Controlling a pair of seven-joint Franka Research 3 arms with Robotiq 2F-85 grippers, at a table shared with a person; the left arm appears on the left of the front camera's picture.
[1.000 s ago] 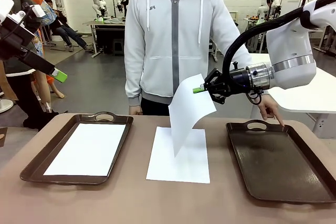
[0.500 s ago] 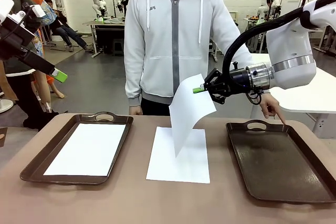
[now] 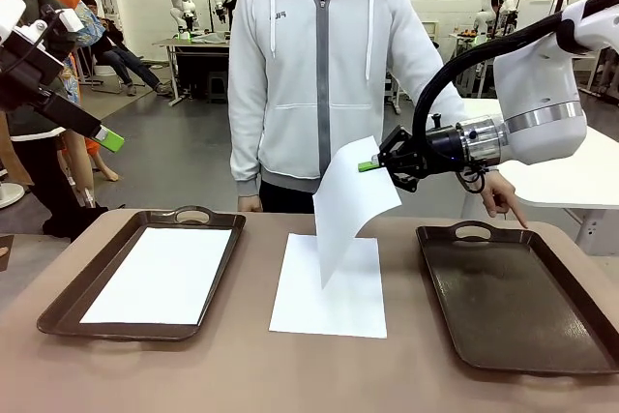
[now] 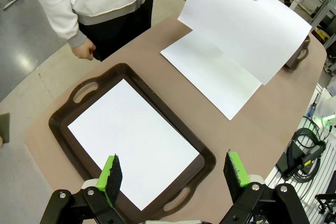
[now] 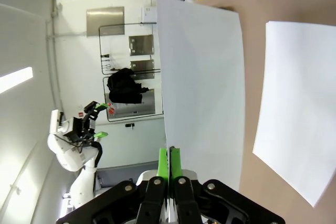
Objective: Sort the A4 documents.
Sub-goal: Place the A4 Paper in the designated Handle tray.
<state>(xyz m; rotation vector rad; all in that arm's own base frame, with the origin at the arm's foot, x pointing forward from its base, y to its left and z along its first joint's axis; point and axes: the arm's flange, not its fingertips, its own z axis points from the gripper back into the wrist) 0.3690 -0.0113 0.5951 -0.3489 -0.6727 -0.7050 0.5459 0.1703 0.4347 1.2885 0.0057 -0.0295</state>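
Observation:
My right gripper (image 3: 370, 164) is shut on the top edge of a white A4 sheet (image 3: 351, 208). The sheet hangs curled in the air above the table's middle. Its edge sits between the green pads (image 5: 169, 162) in the right wrist view. A second A4 sheet (image 3: 329, 285) lies flat on the table below it. A third sheet (image 3: 160, 274) lies in the left brown tray (image 3: 193, 214). High at the far left, my left gripper (image 3: 108, 138) is open and holds nothing. It looks down past its fingers (image 4: 111, 173) on that tray's sheet (image 4: 134, 140).
At the right stands a brown tray (image 3: 513, 297) with nothing in it. The person's hand (image 3: 501, 198) points a finger down at its far handle. The person stands at the table's far edge, behind the middle sheet.
My right gripper and the hanging sheet have shifted very slightly to the right. The left arm has stayed still.

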